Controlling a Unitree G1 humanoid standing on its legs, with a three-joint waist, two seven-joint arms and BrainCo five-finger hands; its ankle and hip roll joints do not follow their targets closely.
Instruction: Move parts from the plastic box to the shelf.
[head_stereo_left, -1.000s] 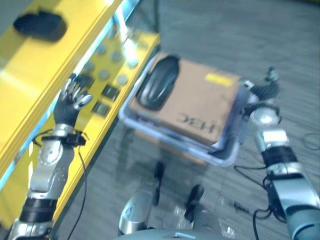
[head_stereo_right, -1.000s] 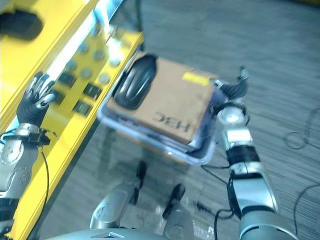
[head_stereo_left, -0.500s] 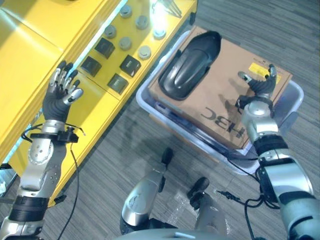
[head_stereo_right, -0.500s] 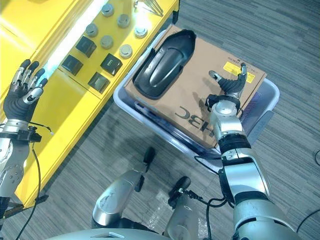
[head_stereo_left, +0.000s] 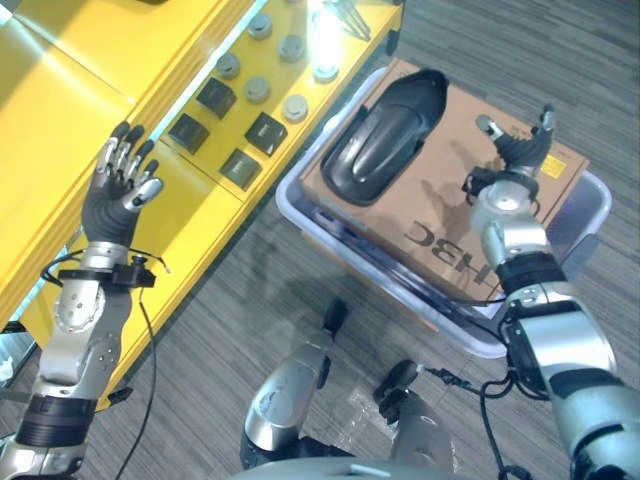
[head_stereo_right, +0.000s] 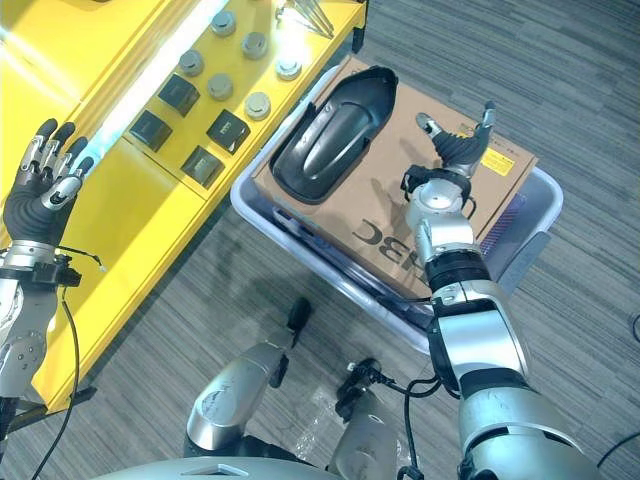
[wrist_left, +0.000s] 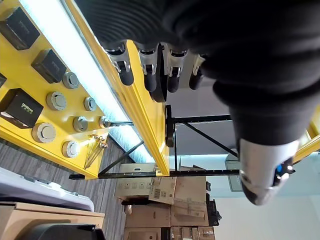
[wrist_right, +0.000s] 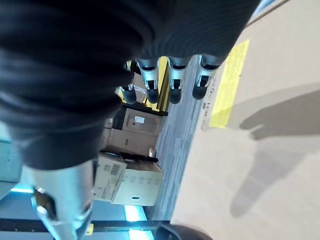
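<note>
Silver-grey arms, dark ribbed wrist covers, silver fingers (head_stereo_left: 128, 165) w/ dark tips

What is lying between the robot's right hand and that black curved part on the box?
Nothing but bare cardboard: in the right eye view, the open right hand hovers over the cardboard box, and only its plain top separates it from the black part.

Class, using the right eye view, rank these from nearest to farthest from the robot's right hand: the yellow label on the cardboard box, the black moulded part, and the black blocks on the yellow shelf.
From the right hand:
1. Yellow label, just beside the hand on the cardboard box.
2. Black moulded part, on the box's shelf-side end.
3. Black blocks, farther over on the yellow shelf.
</note>
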